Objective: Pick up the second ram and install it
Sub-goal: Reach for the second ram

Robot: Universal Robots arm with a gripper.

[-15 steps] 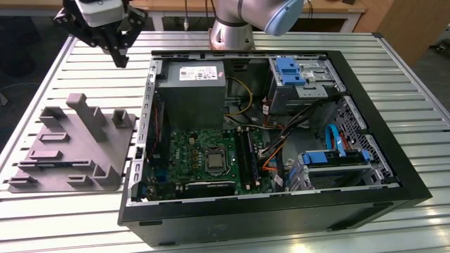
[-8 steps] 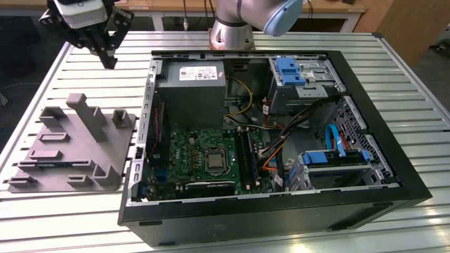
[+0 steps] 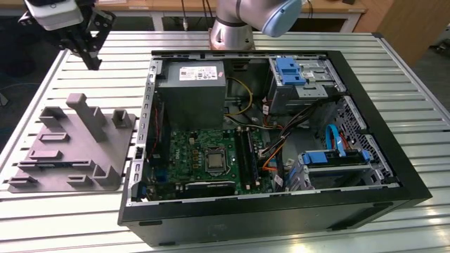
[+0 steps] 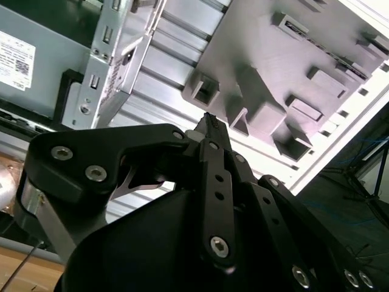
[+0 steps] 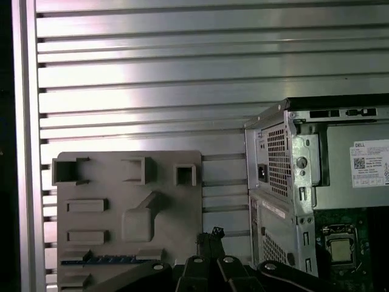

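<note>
Pickup step hadn't really started imo: the gripper (image 3: 92,63) hung with jaws together on nothing, the ram (image 5: 100,260) sat in the tray (image 5: 106,185) well below and off to their side, so grabbing it called for opening up and lining up along it.

Grey tray (image 5: 121,182) on slatted table (image 5: 182,79), memory stick (image 5: 100,260) sitting in it, computer case (image 5: 285,182) just beside, gripper (image 5: 213,236) near tray's edge.
</note>
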